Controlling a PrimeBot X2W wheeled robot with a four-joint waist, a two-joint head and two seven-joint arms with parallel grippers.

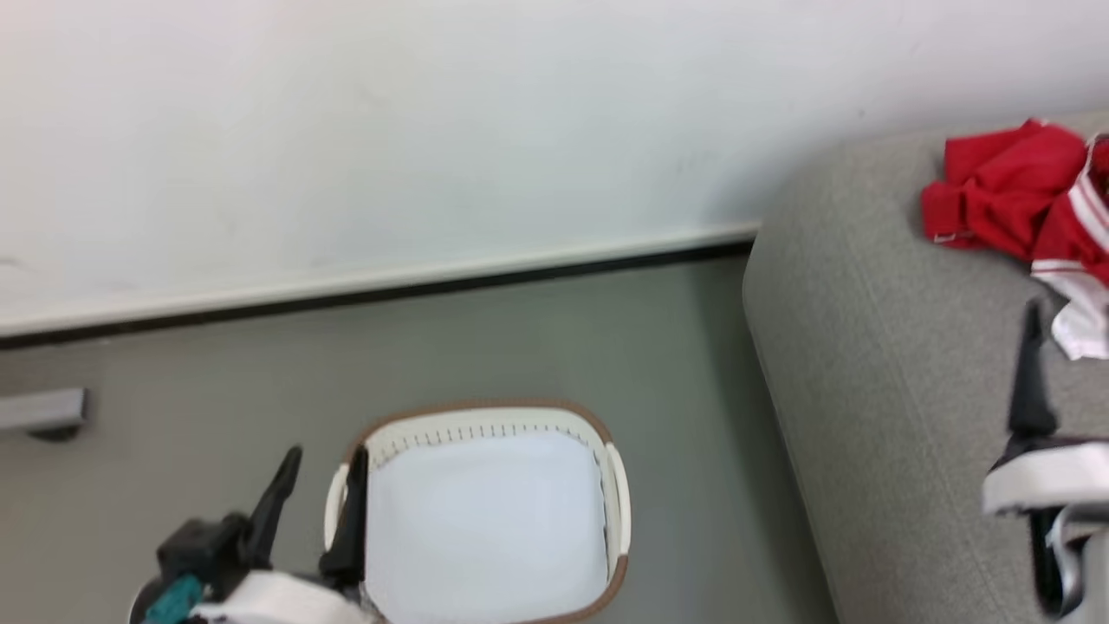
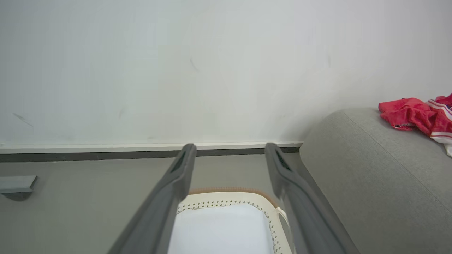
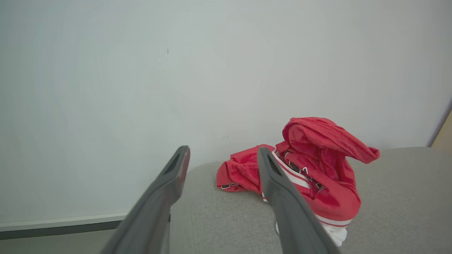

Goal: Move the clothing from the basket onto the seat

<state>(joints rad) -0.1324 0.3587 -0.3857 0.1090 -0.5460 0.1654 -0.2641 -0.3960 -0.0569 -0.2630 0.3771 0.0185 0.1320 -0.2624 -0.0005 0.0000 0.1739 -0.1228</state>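
Left tool (image 1: 326, 455), head view: you have it at the lower left, fingers spread and empty, over the left end of the basket (image 1: 485, 407). That basket stands on the floor (image 1: 217, 373) with a pale liner (image 1: 485, 520) inside. Right tool (image 1: 1031, 381) is at the right edge above the seat (image 1: 866, 390), one finger showing. The clothing (image 1: 1005, 195) lies bunched on the seat near the wall (image 1: 433, 130).

Left wrist view: left tool (image 2: 229, 148) stands open, holding nothing. The basket (image 2: 226, 198) is below its fingers, and the seat (image 2: 370, 176) is at right with the clothing (image 2: 409, 114) on top.

Right wrist view: right tool (image 3: 223, 150) is open and empty. The clothing (image 3: 317, 162) sits heaped on the seat (image 3: 395, 197) just beyond its right finger; you cannot tell whether they touch.
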